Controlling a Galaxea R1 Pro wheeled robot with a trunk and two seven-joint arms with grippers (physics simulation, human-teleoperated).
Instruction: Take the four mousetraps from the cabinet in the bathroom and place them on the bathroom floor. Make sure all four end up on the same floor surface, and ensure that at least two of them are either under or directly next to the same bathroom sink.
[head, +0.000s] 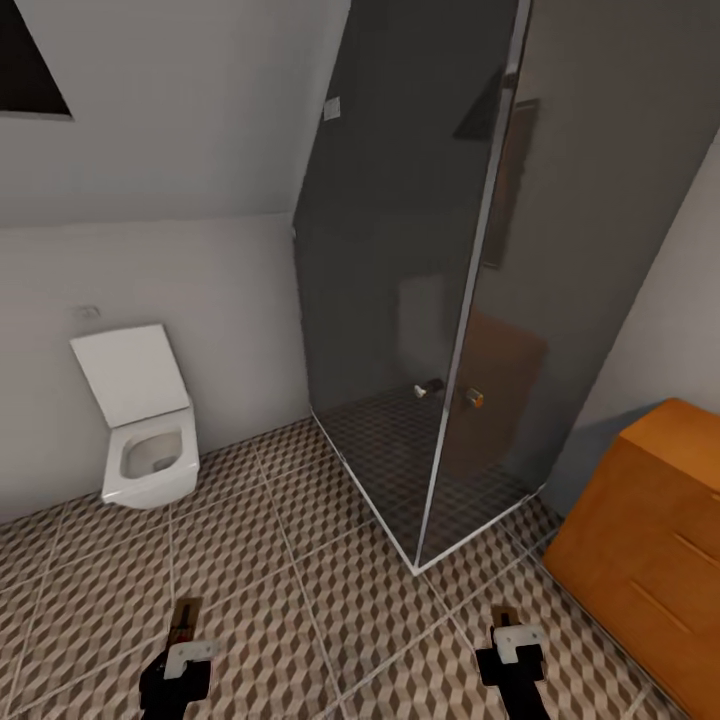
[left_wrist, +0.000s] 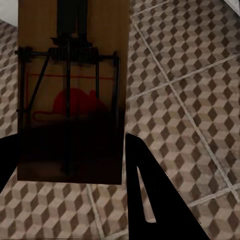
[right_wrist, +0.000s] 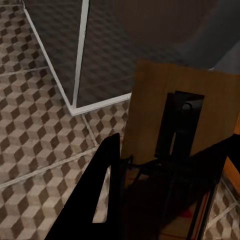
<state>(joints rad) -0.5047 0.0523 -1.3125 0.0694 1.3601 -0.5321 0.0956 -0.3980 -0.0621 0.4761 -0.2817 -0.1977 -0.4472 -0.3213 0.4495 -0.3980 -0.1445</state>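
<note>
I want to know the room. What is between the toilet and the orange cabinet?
In the head view, the dark glass shower stall stands between the toilet and the cabinet, on the patterned floor.

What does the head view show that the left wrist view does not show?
Head view alone: the orange-brown wooden cabinet and the right gripper. Left wrist view alone: the red mouse print and dark wire on the flat brown wooden mousetrap. Both: a white toilet and a dark glass shower cabin (only their edges in the left wrist view), the cube-patterned tile floor, and the left gripper holding that mousetrap.
</note>
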